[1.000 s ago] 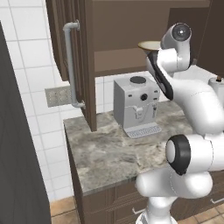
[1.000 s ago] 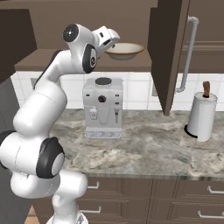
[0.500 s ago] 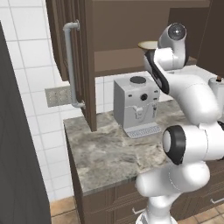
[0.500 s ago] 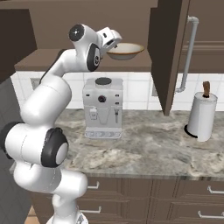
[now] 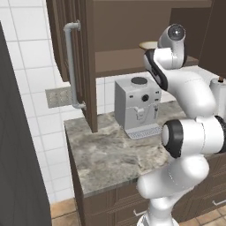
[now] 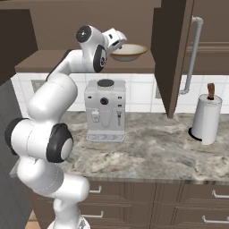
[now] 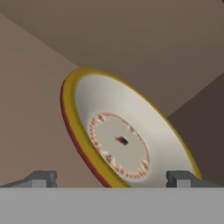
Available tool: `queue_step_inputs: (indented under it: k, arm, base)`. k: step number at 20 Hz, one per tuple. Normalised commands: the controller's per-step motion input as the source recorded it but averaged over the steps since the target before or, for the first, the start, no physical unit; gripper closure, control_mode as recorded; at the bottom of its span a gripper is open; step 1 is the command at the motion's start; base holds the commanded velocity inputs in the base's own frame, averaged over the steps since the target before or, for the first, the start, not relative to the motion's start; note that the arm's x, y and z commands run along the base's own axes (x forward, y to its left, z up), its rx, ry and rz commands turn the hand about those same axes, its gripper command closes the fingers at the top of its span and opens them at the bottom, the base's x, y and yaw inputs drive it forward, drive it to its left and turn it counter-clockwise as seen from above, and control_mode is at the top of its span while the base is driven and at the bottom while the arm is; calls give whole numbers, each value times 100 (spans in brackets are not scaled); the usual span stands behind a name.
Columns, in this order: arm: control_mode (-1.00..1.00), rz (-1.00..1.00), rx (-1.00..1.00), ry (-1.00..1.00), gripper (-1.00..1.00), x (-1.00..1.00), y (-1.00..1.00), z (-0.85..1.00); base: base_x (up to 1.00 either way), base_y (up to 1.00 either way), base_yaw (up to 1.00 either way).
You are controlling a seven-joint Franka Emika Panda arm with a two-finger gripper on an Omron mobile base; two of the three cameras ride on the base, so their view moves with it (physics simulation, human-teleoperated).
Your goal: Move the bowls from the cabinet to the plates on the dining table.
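Observation:
A shallow tan bowl with a brownish rim sits on the shelf of the open dark brown cabinet. The left base view shows the bowl just behind the arm's top joint. My gripper is raised to shelf height, right beside the bowl's left rim. In the hand view the bowl looms close and tilted, pale inside with a yellow-red rim, and my gripper stands open with a fingertip on each side and nothing held. The plates and the dining table are out of view.
A grey coffee machine stands on the mottled stone counter below the shelf. A paper towel roll stands at the right. Open cabinet doors with silver bar handles flank the shelf. A dark tall panel borders the left.
The hand has edged a little to the right along the shelf, closer to the bowl. The bowl has stayed in place and the jaws have stayed open.

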Motion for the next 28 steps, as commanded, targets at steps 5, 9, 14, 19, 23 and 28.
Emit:
queue_step_inputs:
  k: [5, 9, 14, 19, 23, 28]
  arm:
    - [-100, 1, 0, 1, -100, 24, -2, -7]
    - [-100, 0, -1, 3, -100, 20, -1, -8]
    - [-100, 0, -1, 5, -100, 19, 0, -11]
    - [-100, 0, 0, 4, -100, 21, -1, -12]
    - [-100, 1, -1, 1, -100, 20, -3, -25]
    - [-100, 0, -3, 0, -100, 16, -4, -50]
  base:
    - [0, 0, 0]
    - [0, 0, 0]
    - [0, 0, 0]
    - [0, 0, 0]
    - [0, 0, 0]
    - [0, 0, 0]
